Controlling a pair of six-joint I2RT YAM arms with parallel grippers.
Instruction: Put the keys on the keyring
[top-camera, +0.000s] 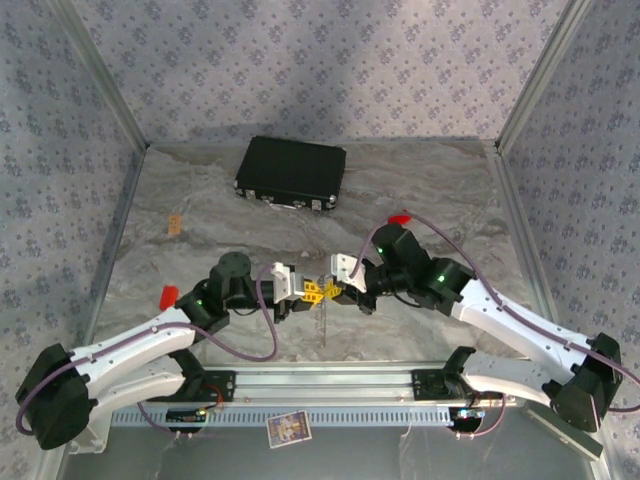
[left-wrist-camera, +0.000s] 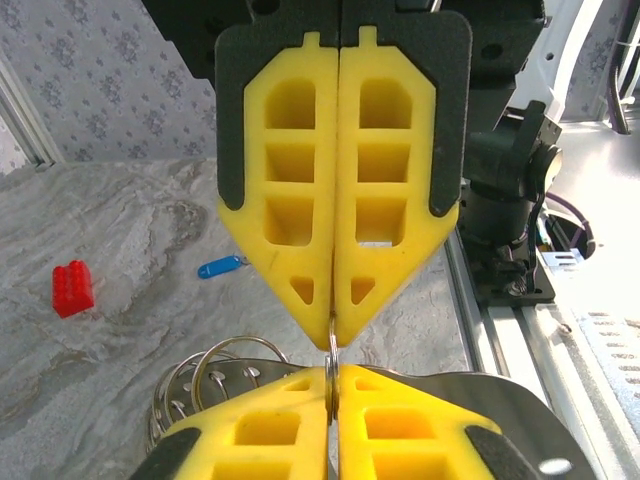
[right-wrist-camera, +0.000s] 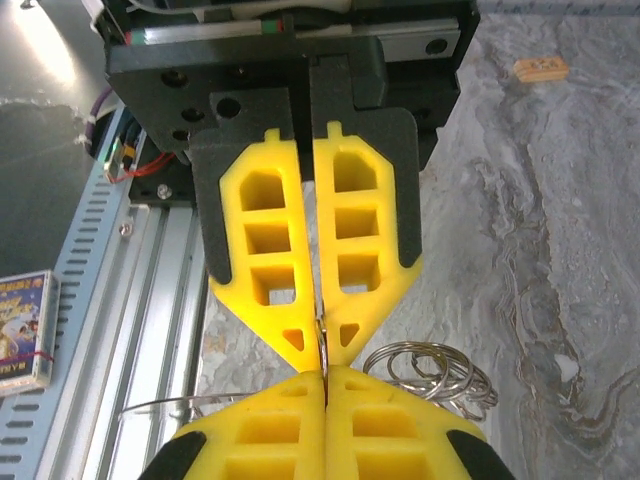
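**Top external.** Grey marbled table (top-camera: 200, 215), matte. Black rectangular case (top-camera: 290, 172) on the far side, lid shut, contents hidden. Left gripper (top-camera: 316, 293) and right gripper (top-camera: 334, 290) met tip to tip at centre.

**Left wrist.** Yellow ribbed plastic fingers (left-wrist-camera: 270, 430); both pairs were clenched. Thin silver wire keyring (left-wrist-camera: 331, 345) stood edge-on, pinched in both seams. Cluster of silver rings (left-wrist-camera: 215, 375) just beside the tips. Blue-headed key (left-wrist-camera: 220, 266) lay flat on the table, apart from the grippers. Red studded block (left-wrist-camera: 73, 288) lay farther out.

**Right wrist.** Keyring nipped between opposed tips. Printed card box (right-wrist-camera: 22, 330) beside aluminium rail (right-wrist-camera: 160, 290).
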